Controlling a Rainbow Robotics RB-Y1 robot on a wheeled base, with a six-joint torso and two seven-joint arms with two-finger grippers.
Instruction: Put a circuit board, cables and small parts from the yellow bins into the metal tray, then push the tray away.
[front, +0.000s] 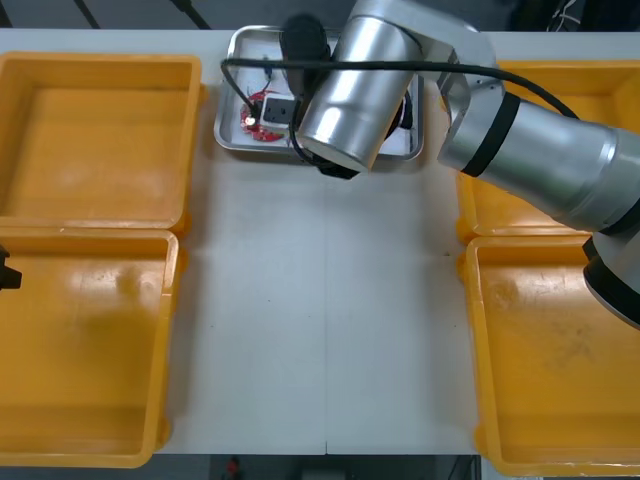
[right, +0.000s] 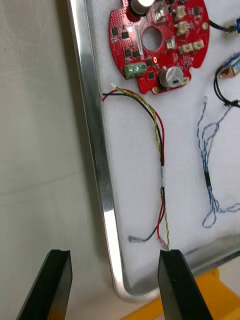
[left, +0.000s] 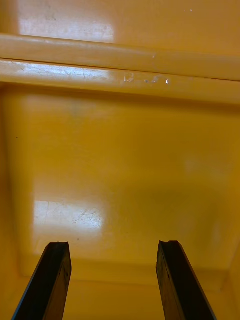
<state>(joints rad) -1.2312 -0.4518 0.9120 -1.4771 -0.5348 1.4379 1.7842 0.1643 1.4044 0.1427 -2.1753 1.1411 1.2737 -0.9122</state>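
Observation:
The metal tray (front: 226, 135) lies at the table's far edge, white inside, and my right arm reaches across over it. In the right wrist view my right gripper (right: 114, 254) stands open astride the tray's side rim (right: 98, 165), one finger outside it and one over the white inside. In the tray lie a round red circuit board (right: 157, 45), a red and yellow cable (right: 159, 150), a twisted blue and white cable (right: 207, 170) and a small metal part (right: 229, 70) on a black cable. My left gripper (left: 114, 245) hangs open over the bare floor of a yellow bin (left: 120, 165).
Two yellow bins stand at the left (front: 100, 130) (front: 80, 350) and two at the right (front: 560, 360) (front: 590, 85), all bare where visible. A bin corner (right: 200, 297) shows just past the tray's end. The white table (front: 320, 320) stretches between the bins.

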